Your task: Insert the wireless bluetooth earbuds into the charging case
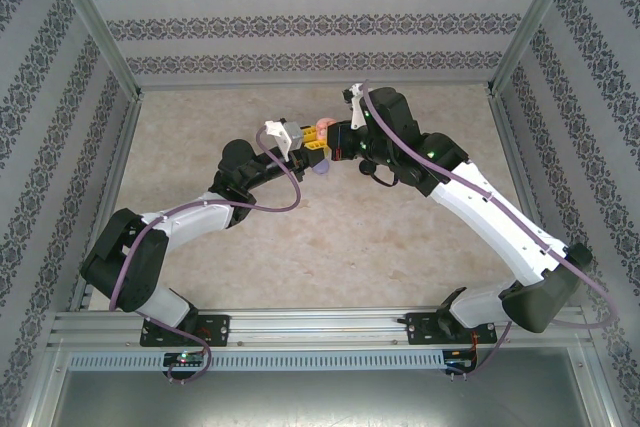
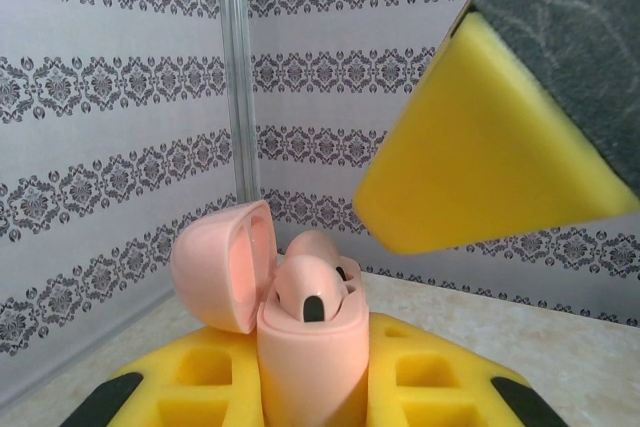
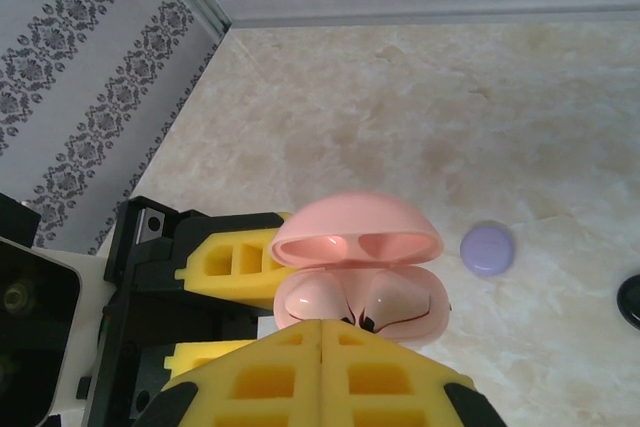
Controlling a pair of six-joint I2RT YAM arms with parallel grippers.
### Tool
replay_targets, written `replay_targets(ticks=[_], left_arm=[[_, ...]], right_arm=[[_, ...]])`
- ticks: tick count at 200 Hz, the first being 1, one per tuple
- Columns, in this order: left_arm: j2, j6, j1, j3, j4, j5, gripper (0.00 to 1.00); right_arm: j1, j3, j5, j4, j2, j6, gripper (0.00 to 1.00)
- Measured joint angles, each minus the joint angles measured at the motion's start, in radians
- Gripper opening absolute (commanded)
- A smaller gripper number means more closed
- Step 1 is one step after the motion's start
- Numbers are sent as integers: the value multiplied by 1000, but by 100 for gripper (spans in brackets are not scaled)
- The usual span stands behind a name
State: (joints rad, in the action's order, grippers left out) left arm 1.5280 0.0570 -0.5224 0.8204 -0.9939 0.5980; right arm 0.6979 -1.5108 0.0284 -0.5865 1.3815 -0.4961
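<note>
**Technician:** Where does the pink case [image 2: 310, 347] lie relative to the fingers?

**Manual:** The left gripper [image 2: 312, 382] pinches it upright at the lower centre of the left wrist view, with its long axis vertical. In the right wrist view it sits just above the right gripper [image 3: 320, 367], whose fingers are pressed together on nothing at bottom centre. The lid [image 3: 355, 232] is tipped back toward the top of that frame. The right arm is the free one, so closing the lid probably falls to it.

**Technician:** Counts?

**Manual:**
- One pink case, open.
- Two pink earbuds [image 3: 310, 299], side by side in its wells and apparently seated.
- One purple case [image 3: 487, 247], on the table [image 3: 400, 97] at mid right.
- One black object [image 3: 630, 302], cut off by the right edge.
</note>
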Motion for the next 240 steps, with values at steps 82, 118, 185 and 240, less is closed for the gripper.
replay_targets(ticks=[82,118,185,240], left_arm=[[0,0,0,0,0,1,0],[0,0,0,0,13,4,0],[0,-5,0,0,76,71,0],[0,-5,-10,0,113,123,0]], right_arm=[[-45,-12,11,6,-45,-3,0],[-114,-6,15,7,-106,-3,0],[-213,-2,54,-4,-75,-1,0],[-225,-137,127,-28,106,8,0]])
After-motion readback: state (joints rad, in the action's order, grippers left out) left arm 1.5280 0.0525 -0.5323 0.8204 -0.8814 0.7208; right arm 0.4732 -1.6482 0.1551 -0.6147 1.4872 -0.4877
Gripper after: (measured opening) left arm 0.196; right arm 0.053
